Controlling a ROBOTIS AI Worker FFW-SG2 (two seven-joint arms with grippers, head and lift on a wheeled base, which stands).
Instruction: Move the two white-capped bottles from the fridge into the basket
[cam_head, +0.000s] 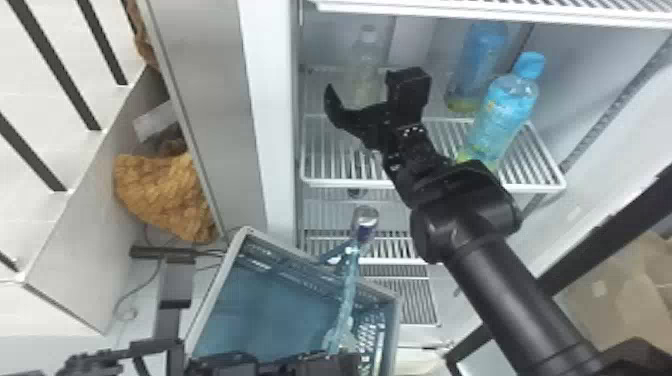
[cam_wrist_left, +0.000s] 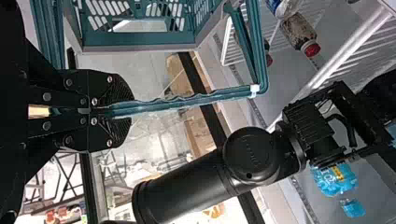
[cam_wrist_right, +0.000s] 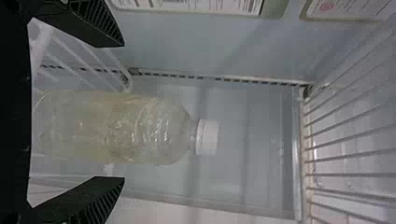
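Note:
My right gripper (cam_head: 363, 89) is inside the fridge at the upper shelf, its fingers spread in front of a clear, white-capped bottle (cam_head: 368, 54) that stands toward the back left. In the right wrist view, this bottle (cam_wrist_right: 154, 128) of pale yellowish liquid lies between the two open fingers of the gripper (cam_wrist_right: 122, 112), with no visible grip on it. At the bottom edge, my left gripper (cam_head: 325, 364) is by the teal basket (cam_head: 212, 295). The left wrist view has the gripper (cam_wrist_left: 122, 110) shut on the basket's thin handle (cam_wrist_left: 187, 101).
Two blue-capped bottles, one nearer (cam_head: 510, 107) and one farther back (cam_head: 480, 62), stand right of my right gripper. An upper rack (cam_head: 490, 12) spans above. A container (cam_head: 365, 222) is on a lower shelf, near the basket handle. The fridge's left wall (cam_head: 272, 125) borders the opening.

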